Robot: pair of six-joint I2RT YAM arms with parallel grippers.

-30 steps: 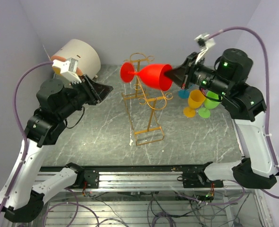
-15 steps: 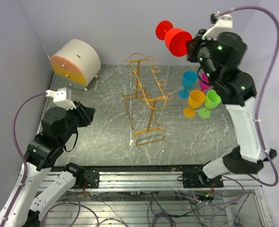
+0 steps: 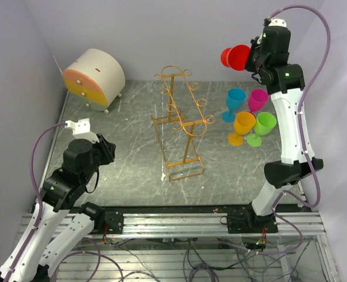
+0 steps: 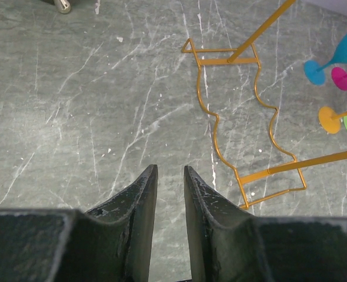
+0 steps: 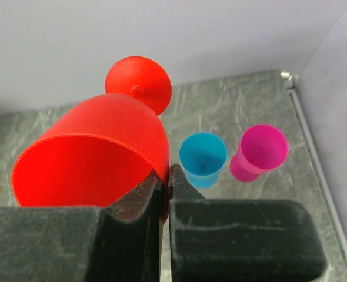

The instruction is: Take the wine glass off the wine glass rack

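Observation:
My right gripper (image 3: 251,59) is shut on the rim of a red wine glass (image 3: 236,57) and holds it high in the air at the back right, clear of the rack. In the right wrist view one finger sits inside the red bowl (image 5: 97,158) and the other outside, the gripper (image 5: 165,171) pinching the wall. The golden-orange wire rack (image 3: 180,120) stands in the middle of the table with no glass on it; its base shows in the left wrist view (image 4: 244,111). My left gripper (image 4: 169,170) is slightly open and empty, well above the left of the table (image 3: 107,150).
Blue (image 3: 234,101), magenta (image 3: 258,98), orange (image 3: 243,126) and green (image 3: 264,125) glasses stand on the table at the right, below the red glass. A round cream drawer box (image 3: 94,76) sits at the back left. Grey walls close in on the back and sides.
My right arm has come down a little and swung back to the right with the red glass, away from the rack. My left arm has drawn back and down toward the near left.

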